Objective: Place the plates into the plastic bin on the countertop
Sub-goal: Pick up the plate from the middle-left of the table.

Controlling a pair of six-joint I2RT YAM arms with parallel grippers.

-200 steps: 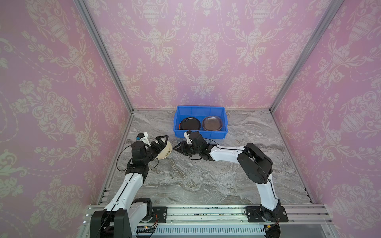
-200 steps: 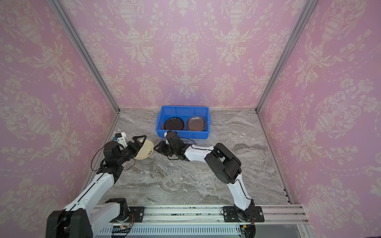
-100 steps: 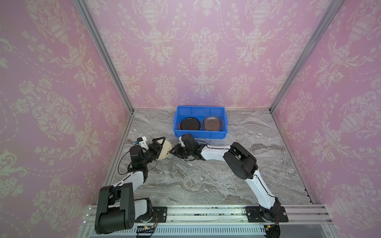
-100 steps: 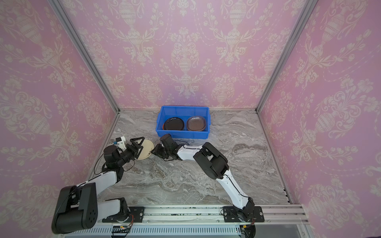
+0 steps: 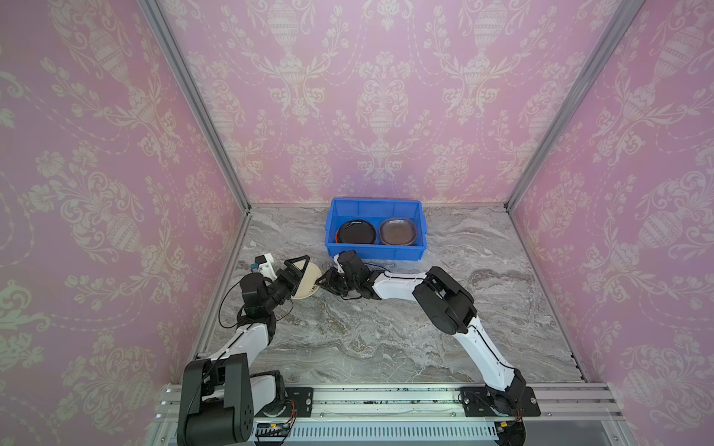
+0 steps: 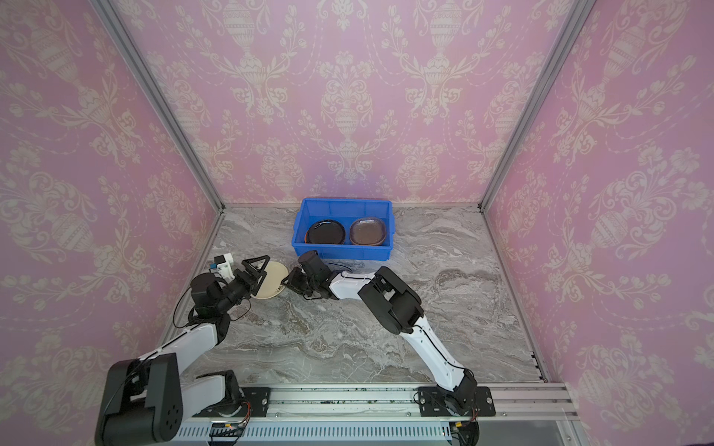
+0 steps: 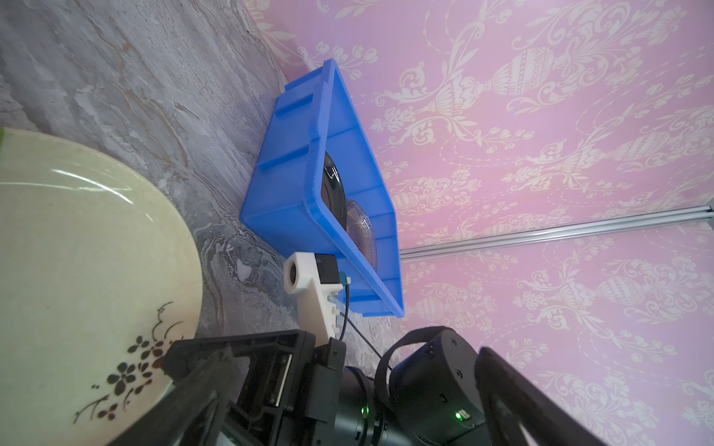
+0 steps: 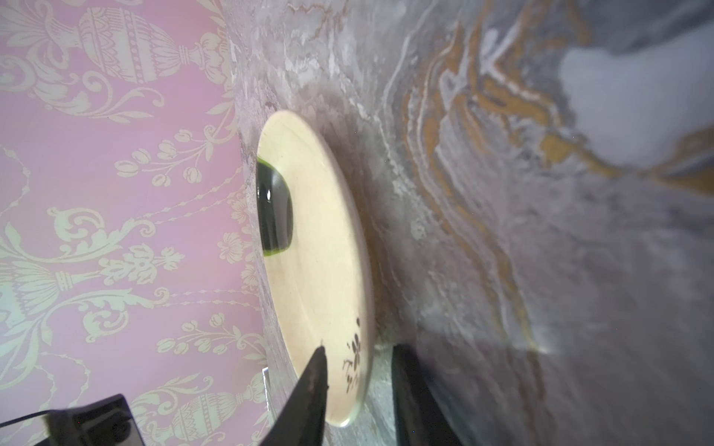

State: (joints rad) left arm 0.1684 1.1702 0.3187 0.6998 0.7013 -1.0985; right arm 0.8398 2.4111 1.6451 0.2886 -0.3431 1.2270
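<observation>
A cream plate (image 5: 307, 287) with a dark flower motif lies on the countertop (image 5: 386, 328), left of the middle. My right gripper (image 5: 320, 284) is at its right rim. In the right wrist view the jaws straddle the rim of the cream plate (image 8: 317, 251), open, with a gap at one finger (image 8: 409, 386). My left gripper (image 5: 303, 275) hangs wide open over the plate's left side, holding nothing. The blue plastic bin (image 5: 371, 253) behind holds a black plate (image 5: 356, 231) and a brownish translucent plate (image 5: 398, 231).
Pink patterned walls with aluminium rails (image 5: 239, 200) close in the countertop on three sides. The left wall is close behind my left arm (image 5: 251, 336). The bin's front wall stands just beyond my right wrist. The right arm's elbow (image 5: 444, 305) stands over the middle of the countertop.
My right gripper has slid left along the countertop up to the cream plate's rim and its jaws are open as far as before. The left gripper stays open over the plate.
</observation>
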